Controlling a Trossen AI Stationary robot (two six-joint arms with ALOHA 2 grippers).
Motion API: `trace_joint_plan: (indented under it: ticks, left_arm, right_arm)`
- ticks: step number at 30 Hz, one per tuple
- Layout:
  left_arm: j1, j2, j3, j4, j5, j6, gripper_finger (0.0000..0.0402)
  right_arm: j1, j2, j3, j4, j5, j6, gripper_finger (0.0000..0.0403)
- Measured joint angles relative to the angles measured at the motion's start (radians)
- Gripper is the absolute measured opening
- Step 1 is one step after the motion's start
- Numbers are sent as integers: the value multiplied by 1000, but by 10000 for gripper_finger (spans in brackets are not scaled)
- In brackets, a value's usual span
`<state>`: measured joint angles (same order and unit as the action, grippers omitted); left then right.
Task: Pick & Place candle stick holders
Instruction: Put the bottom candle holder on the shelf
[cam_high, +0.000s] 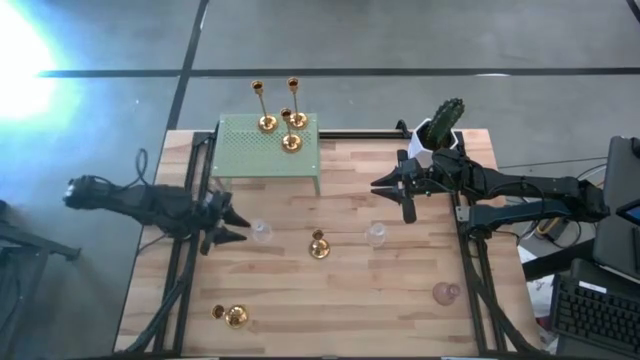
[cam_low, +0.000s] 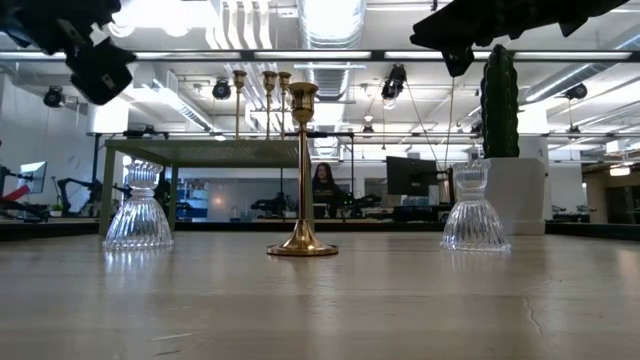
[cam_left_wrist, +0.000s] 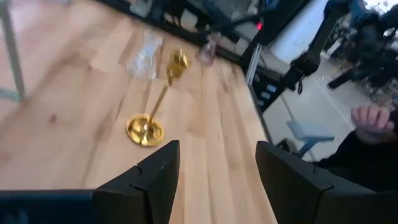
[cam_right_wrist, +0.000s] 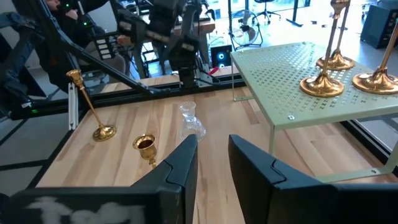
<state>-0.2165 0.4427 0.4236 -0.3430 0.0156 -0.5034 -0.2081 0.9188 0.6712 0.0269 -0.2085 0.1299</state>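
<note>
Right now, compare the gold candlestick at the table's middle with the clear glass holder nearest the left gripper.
The slim gold metal candlestick is opaque and stands taller; the ribbed clear glass holder is squat and see-through. The candlestick has a thin stem on a flat base; the glass holder flares wide. Both stand upright on the wooden table.

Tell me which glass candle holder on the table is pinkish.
The pinkish glass holder near the table's right edge; the two glass holders farther in are clear.

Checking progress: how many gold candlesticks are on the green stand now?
3, clustered at the stand's back edge: one at its left, one at the right, one just in front. Two more stand on the table, off it.
</note>
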Motion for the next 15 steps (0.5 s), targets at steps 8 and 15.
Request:
trace_joint_plan:
  ticks: [8,15]
  left_arm:
    - [-181,31,-97,124,-83,-90,215]
    - [-301,28,-165,125,-78,-186,215]
  right_arm:
    - [0,0,0,0,0,0,67]
    - [0,0,0,0,0,0,66]
